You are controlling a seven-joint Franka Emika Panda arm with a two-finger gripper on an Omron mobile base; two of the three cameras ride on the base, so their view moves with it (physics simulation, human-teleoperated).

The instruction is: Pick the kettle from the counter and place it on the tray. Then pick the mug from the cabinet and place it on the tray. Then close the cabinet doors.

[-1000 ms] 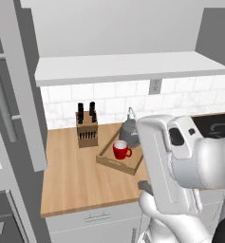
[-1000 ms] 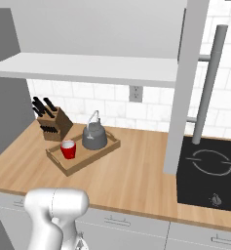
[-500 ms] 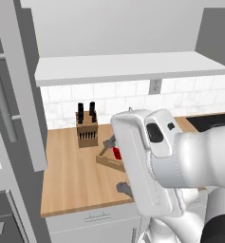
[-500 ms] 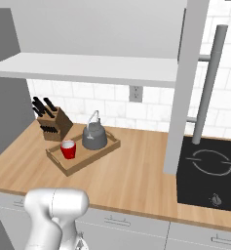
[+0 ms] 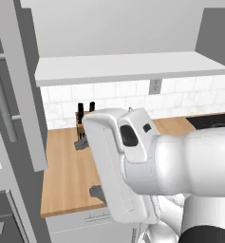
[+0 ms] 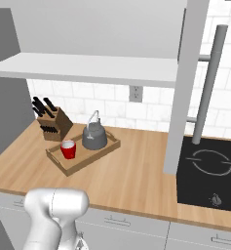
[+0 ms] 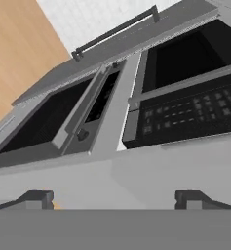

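Note:
The wooden tray (image 6: 58, 163) lies on the counter (image 6: 131, 176), just right of the knife block. On it, the dark grey kettle (image 6: 94, 136) stands upright with the red mug (image 6: 68, 149) to its left. Above is the cabinet with its white shelf (image 6: 87, 68). Both cabinet doors stand open, the left one (image 5: 19, 95) and the right one (image 6: 185, 88), which has a bar handle (image 6: 209, 83). My gripper (image 7: 116, 199) is open with nothing between its fingertips (image 7: 36, 197). It faces a dark appliance front, away from the tray. In the left base view my arm covers the tray.
A wooden knife block (image 6: 56, 124) stands at the back left of the counter. A black cooktop (image 6: 209, 171) fills the counter's right end, below the open right door. A wall outlet (image 6: 134, 93) sits on the tiled backsplash.
My arm has swung left and closer across the left base view, now covering the tray, kettle and mug there. Nothing on the counter has moved, and the gripper stays open.

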